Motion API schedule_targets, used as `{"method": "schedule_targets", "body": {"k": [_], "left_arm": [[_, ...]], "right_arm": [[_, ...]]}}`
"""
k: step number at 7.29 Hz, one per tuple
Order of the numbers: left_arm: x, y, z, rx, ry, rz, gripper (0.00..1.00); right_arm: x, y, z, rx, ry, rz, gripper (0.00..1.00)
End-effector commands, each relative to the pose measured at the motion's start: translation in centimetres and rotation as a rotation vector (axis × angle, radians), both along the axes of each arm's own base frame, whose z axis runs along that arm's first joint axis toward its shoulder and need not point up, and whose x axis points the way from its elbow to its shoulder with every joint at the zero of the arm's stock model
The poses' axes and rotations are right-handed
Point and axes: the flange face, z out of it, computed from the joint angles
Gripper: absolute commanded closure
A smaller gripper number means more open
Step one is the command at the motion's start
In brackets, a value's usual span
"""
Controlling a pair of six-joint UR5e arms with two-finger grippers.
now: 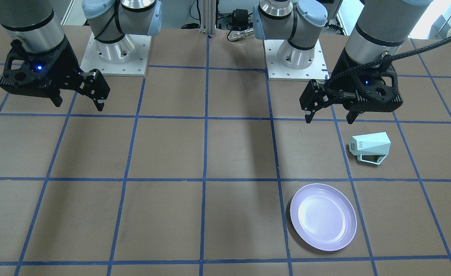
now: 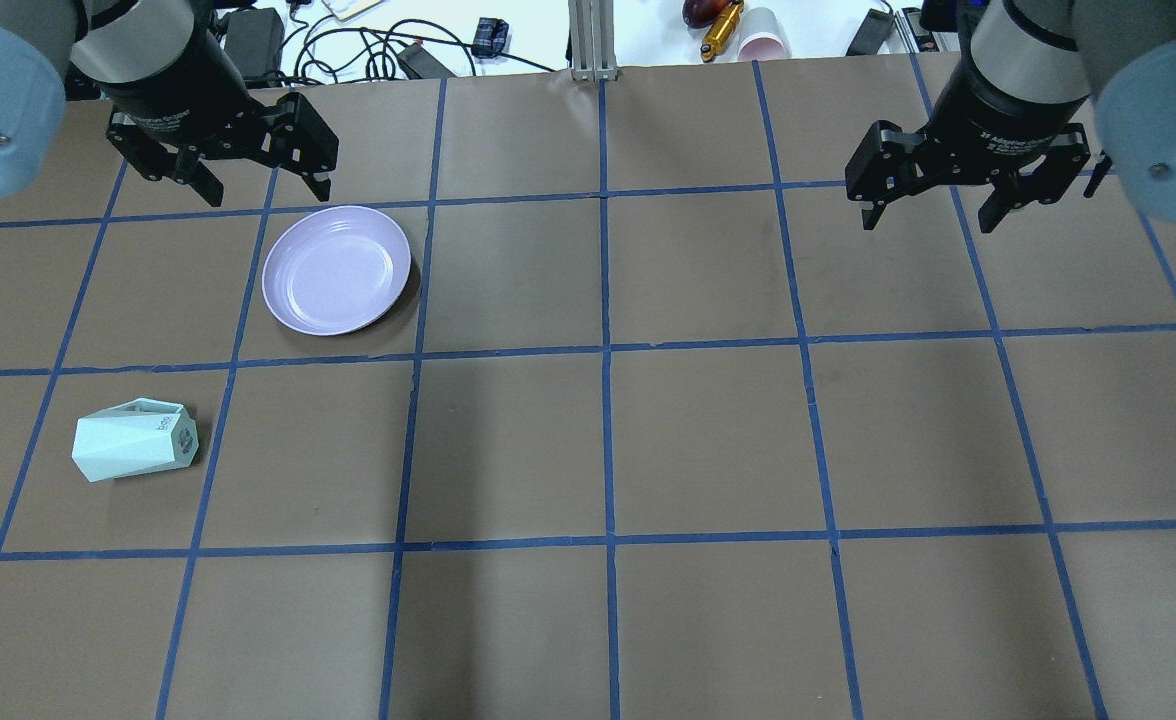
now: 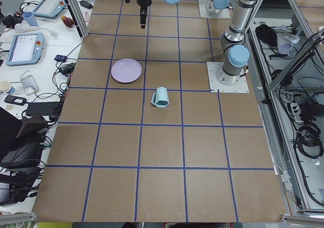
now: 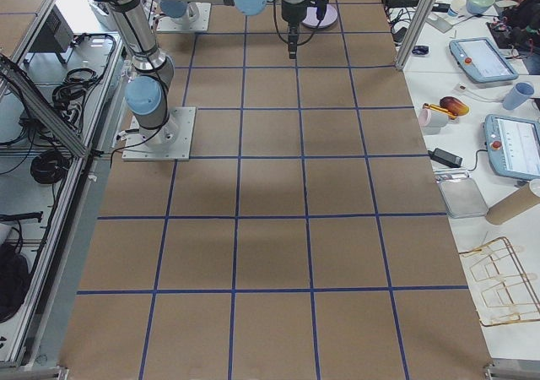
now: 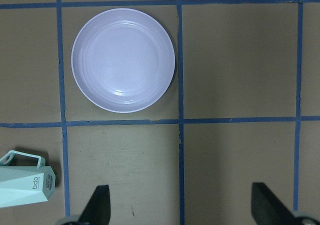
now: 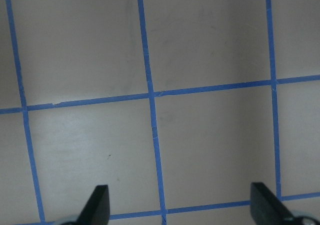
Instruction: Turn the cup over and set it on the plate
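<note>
Even, bright overhead light; soft shadows fall on the worktop [image 2: 708, 450], a mild sheen marks the plate [image 1: 323, 216], and all views are sharp.

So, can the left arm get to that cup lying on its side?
Probably yes. The cup lies on that arm's side of the table, apart from the plate. The left gripper hangs open above that side, with nothing over the cup.

You see a pale mint cup [image 2: 133, 440], a glossy lavender plate [image 2: 336, 270], and a brown surface [image 2: 708, 440] crossed by a blue grid [image 2: 605, 349].
</note>
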Motion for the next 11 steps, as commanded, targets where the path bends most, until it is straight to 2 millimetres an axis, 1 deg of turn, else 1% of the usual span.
{"method": "schedule_targets", "body": {"k": [1, 2, 4, 5, 6, 7, 8, 9, 10, 11], "left_arm": [[0.0, 0.2, 0.2, -0.004, 0.006, 0.0, 0.0], [0.3, 0.1, 0.2, -0.003, 0.005, -0.023, 0.0], [3.3, -0.3, 0.2, -0.004, 0.003, -0.034, 0.0], [4.8, -0.6, 0.2, -0.003, 0.007, -0.012, 0.0], [6.3, -0.6, -0.1, 0.016, 0.065, 0.019, 0.0], [8.3, -0.7, -0.3, 0.02, 0.065, 0.009, 0.0], [10.7, -0.7, -0.6, 0.025, 0.065, 0.018, 0.0], [12.6, 0.0, -0.8, 0.051, 0.071, 0.047, 0.0], [15.1, 0.4, -0.9, 0.07, 0.077, 0.052, 0.0], [18.2, 0.6, -1.7, 0.107, 0.093, 0.071, 0.0]], "right_arm": [[0.0, 0.0, 0.0, 0.0, 0.0, 0.0, 0.0], [0.0, 0.0, -0.1, 0.001, 0.0, 0.0, 0.0], [0.0, 0.0, 0.0, 0.0, 0.0, 0.0, 0.0], [0.0, 0.0, 0.0, 0.0, 0.0, 0.0, 0.0], [0.0, 0.0, 0.0, 0.0, 0.0, 0.0, 0.0], [0.0, 0.0, 0.0, 0.0, 0.0, 0.0, 0.0], [0.0, 0.0, 0.0, 0.0, 0.0, 0.0, 0.0], [0.0, 0.0, 0.0, 0.0, 0.0, 0.0, 0.0], [0.0, 0.0, 0.0, 0.0, 0.0, 0.0, 0.0], [0.0, 0.0, 0.0, 0.0, 0.0, 0.0, 0.0]]}}
